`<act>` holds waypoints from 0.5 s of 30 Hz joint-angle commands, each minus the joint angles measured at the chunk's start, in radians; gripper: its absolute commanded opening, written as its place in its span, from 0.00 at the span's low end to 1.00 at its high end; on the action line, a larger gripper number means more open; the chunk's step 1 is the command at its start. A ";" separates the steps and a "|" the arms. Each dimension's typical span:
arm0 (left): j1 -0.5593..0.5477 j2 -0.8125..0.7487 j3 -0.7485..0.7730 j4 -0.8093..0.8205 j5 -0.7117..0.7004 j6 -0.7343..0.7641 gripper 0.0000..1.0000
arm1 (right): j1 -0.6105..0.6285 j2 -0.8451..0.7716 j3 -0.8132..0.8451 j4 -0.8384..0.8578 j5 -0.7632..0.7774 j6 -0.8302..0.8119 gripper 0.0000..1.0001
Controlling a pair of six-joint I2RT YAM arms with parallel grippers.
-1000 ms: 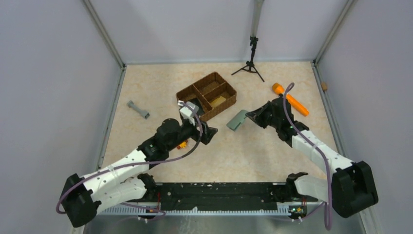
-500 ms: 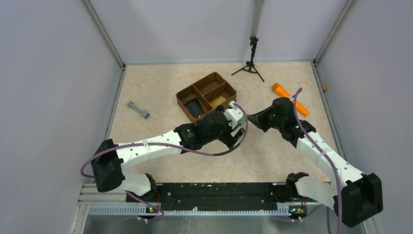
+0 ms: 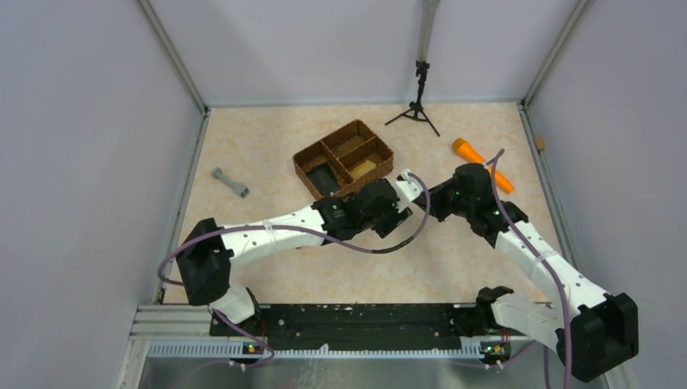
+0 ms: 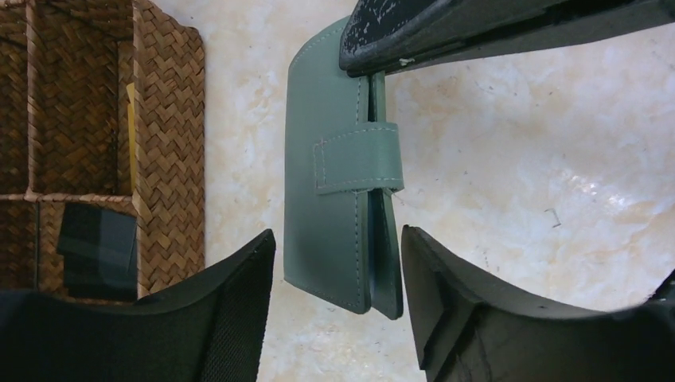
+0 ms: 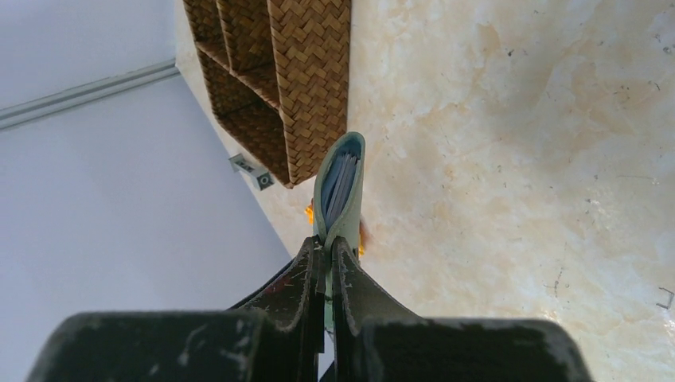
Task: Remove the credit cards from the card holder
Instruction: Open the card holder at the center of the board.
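Hanging edge-on over the marbled table (image 4: 517,159), the grey-green card holder (image 4: 334,143) is pinched at one end by the clenched right gripper (image 5: 327,251), pale credit cards (image 5: 343,181) showing inside. The left gripper (image 4: 338,239) stands spread, a finger either side of the holder's free end; contact is unclear. A woven basket (image 4: 167,119) sits just beside.

left hand (image 4: 338,263): spread apart | right hand (image 5: 328,245): pinched tight | wrists close together

Both arms (image 3: 267,235) wear white shells, black joints and looping purple cables (image 3: 159,266); the right claw (image 5: 327,245) is scuffed black.
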State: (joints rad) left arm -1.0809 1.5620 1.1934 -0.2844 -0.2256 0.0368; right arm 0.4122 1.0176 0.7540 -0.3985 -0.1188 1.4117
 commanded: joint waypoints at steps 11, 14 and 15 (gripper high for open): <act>0.000 -0.013 0.039 -0.019 -0.079 -0.079 0.00 | 0.010 -0.138 0.019 0.040 0.107 -0.036 0.80; 0.018 -0.056 0.006 0.008 -0.041 -0.142 0.00 | 0.010 -0.189 -0.001 0.054 0.187 -0.132 0.82; 0.033 -0.072 -0.006 0.016 0.000 -0.175 0.00 | 0.010 -0.209 -0.021 0.088 0.196 -0.189 0.82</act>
State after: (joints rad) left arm -1.0760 1.5772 1.2156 -0.3420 -0.2684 -0.0269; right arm 0.4126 0.8829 0.7532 -0.3820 -0.0273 1.3746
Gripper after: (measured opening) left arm 0.146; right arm 0.815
